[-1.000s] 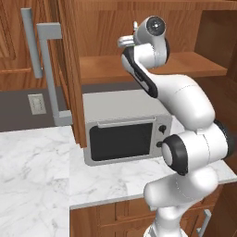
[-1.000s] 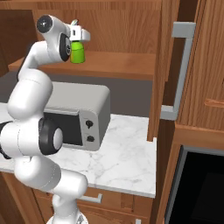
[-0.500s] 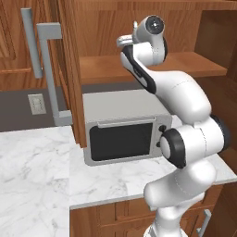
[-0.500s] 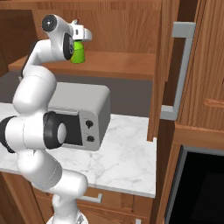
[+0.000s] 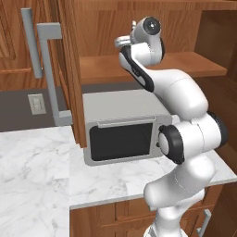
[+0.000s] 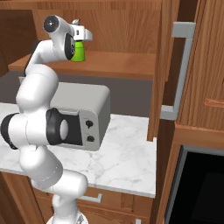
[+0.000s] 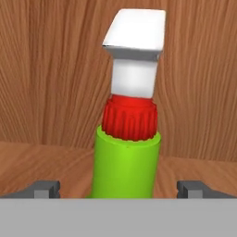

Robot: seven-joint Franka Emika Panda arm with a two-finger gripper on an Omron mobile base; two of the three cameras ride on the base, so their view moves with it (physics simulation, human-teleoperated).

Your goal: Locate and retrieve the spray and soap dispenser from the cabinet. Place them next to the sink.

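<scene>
The spray (image 7: 126,162) is a bright green bottle with a red collar and white nozzle, standing upright on the cabinet shelf (image 6: 118,65). My gripper (image 7: 119,189) is open, with one fingertip on each side of the bottle's shoulder and a gap to both. From the right base view, the gripper (image 6: 84,36) hangs just below the nozzle, above the green body of the spray (image 6: 78,53). The cabinet door (image 5: 46,69) with its grey bar handle stands swung open. The soap dispenser and the sink are out of view.
A grey microwave (image 5: 122,127) sits on the white marble counter (image 5: 32,176) directly below the shelf. The open door's edge (image 6: 159,65) hangs right of the arm. A dark oven front (image 6: 201,183) is at lower right. A wall outlet (image 5: 36,104) is at left.
The hand has edged slightly deeper into the cabinet toward the spray. The jaws have stayed open and the bottle has been pushed slightly deeper.
</scene>
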